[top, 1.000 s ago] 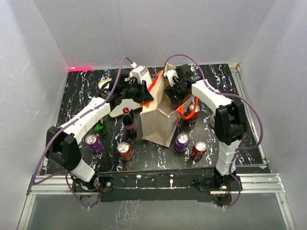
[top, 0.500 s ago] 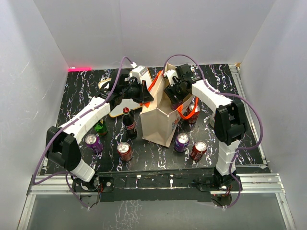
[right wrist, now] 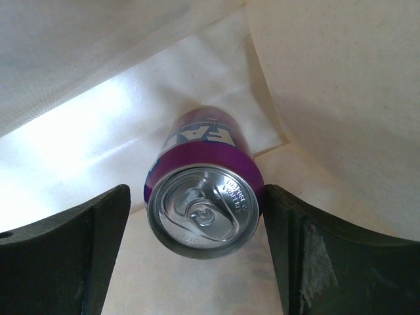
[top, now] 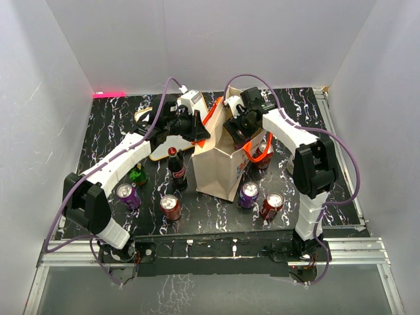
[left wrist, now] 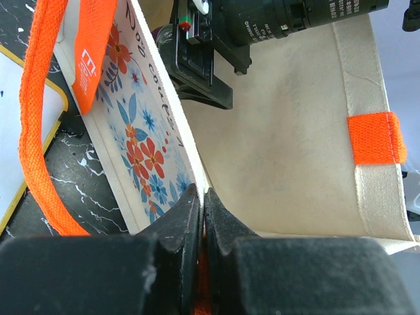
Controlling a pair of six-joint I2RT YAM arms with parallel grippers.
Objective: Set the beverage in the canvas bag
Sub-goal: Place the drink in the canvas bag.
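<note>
The canvas bag [top: 216,172] stands mid-table, beige with orange handles. My left gripper [top: 199,129] [left wrist: 203,197] is shut on the canvas bag's rim beside an orange handle [left wrist: 39,111], holding the mouth apart. My right gripper [top: 237,126] [right wrist: 197,220] reaches down inside the bag. Its jaws stand open on either side of a purple beverage can [right wrist: 205,147], which stands upright on the bag's floor. A gap shows at the left finger [right wrist: 79,243], while the right finger [right wrist: 308,249] is right at the can's edge.
Outside the bag stand a dark cola bottle [top: 176,164], a green bottle [top: 138,174], purple cans [top: 128,195] [top: 249,193] and red cans [top: 170,207] [top: 272,205] [top: 264,152]. A white board with an orange-brown frame [top: 159,149] lies left of the bag.
</note>
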